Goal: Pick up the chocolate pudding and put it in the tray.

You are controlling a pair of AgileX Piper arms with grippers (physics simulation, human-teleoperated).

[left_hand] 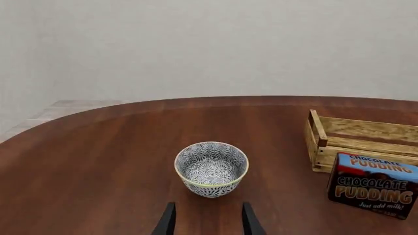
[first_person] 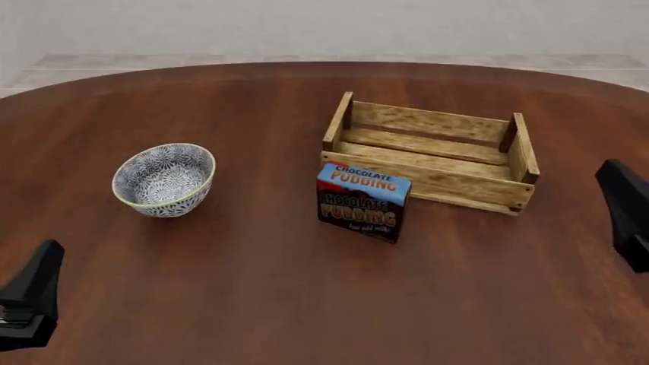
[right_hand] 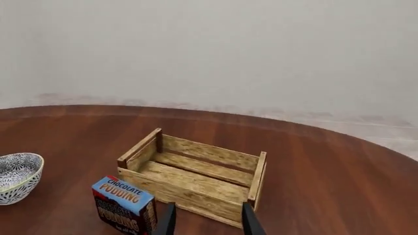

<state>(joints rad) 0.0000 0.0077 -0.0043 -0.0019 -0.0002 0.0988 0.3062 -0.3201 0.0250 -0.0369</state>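
I am watching the chocolate pudding [first_person: 363, 201] standing upright just before the tray [first_person: 430, 156] on the bench [first_person: 254, 289]; both the left claw [left_hand: 208, 219] and right claw [right_hand: 207, 219] are hanging open and empty; a glancing approach is risking toppling the carton.

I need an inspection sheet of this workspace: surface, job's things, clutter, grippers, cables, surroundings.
Surface: brown wooden table, rounded far edge.
Job's things: pudding box standing upright on the table, just in front of the wooden tray; nothing inside the tray.
Clutter: patterned bowl, to the left, apart from the box.
Grippers: left gripper and right gripper both open, holding nothing.
Cables: nothing seen.
Surroundings: plain pale wall, light floor.
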